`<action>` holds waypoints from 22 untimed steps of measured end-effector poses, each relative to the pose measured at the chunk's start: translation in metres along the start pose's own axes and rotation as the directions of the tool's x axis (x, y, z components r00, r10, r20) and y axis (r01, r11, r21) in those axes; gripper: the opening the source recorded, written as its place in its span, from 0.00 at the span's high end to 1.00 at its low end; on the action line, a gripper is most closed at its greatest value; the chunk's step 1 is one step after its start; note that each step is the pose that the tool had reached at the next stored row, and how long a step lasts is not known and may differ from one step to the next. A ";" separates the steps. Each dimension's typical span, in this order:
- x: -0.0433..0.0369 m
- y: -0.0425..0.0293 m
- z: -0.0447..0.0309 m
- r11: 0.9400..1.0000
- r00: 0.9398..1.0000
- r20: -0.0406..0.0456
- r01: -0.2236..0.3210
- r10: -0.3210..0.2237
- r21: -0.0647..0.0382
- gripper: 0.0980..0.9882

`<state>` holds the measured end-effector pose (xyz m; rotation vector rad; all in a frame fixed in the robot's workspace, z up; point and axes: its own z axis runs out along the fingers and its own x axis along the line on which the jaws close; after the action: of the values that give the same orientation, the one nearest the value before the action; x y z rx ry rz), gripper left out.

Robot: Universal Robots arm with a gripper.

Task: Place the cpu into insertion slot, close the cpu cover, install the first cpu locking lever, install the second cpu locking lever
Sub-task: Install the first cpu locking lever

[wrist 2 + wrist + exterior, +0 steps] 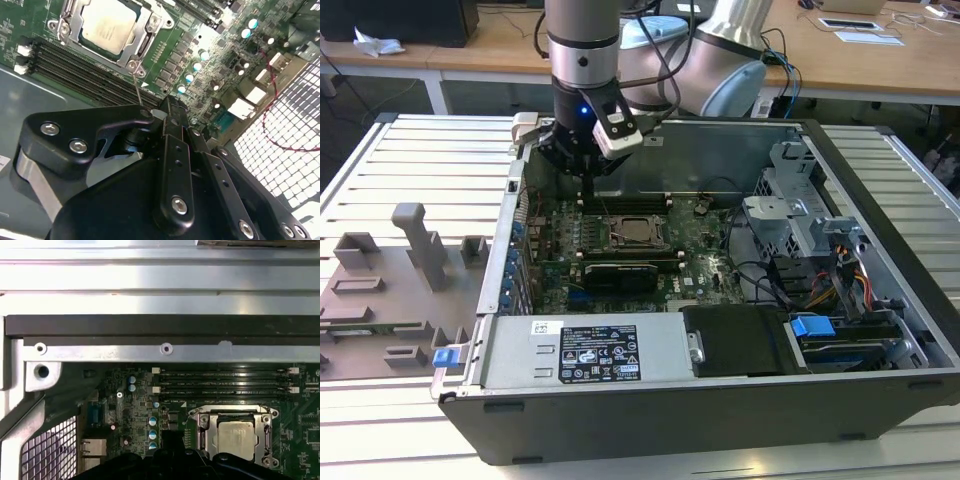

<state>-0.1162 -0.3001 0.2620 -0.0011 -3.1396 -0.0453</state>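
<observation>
The cpu (107, 25) already sits in the insertion slot (235, 437) with the cpu cover (145, 37) down around it. A thin locking lever (136, 87) stands unlatched, its tip at the claw (157, 114), whose jaws look narrowed on it.

The grey, silver-banded robot arm (583, 45) is hanging vertically, its black 2-fingered gripper (588, 190) pointing straight down, fingers pressed together.
</observation>
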 end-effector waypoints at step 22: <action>-0.0577 0.0121 0.0058 1.000 1.000 -0.006 0.000 0.000 -0.003 0.99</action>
<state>-0.0586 -0.2879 0.2565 -0.0014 -3.1335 -0.0500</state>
